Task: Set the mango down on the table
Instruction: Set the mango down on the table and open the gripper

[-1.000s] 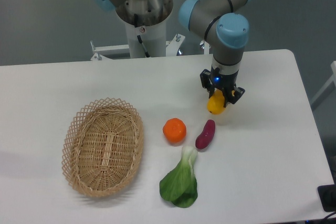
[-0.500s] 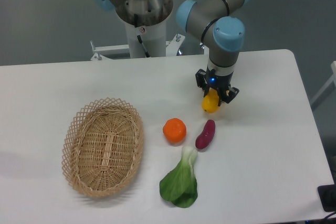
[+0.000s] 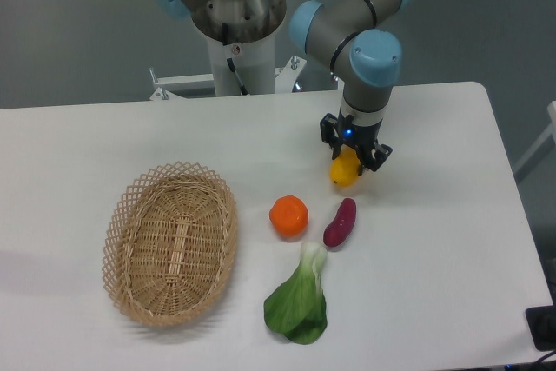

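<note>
Pincer tight around the mango

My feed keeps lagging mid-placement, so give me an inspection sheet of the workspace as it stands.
Surface: white table, plain.
Job's things: mango in the hand, low over the table; contact with the top cannot be told.
Clutter: wicker basket, empty; orange; purple sweet potato; bok choy.
Hand: shut on the mango, pointing down.
Cables: black cable at the arm pedestal.
Surroundings: arm pedestal behind the table, grey floor.
</note>
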